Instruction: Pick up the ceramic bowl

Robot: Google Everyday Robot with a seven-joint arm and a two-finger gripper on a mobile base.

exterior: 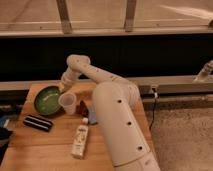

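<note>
The green ceramic bowl (48, 100) is at the left of the wooden table (55, 150), its paler inside turned toward the camera, so it stands tilted. My gripper (62, 87) is at the bowl's upper right rim, at the end of the white arm (92, 72), and looks shut on that rim. A translucent white plastic cup (67, 103) stands upright right next to the bowl's right side, just below the gripper.
A black flat object (38, 123) lies in front of the bowl. A white bottle (79, 140) lies near the table's middle. A small orange and blue item (86, 106) sits by the arm's elbow. Floor lies to the right.
</note>
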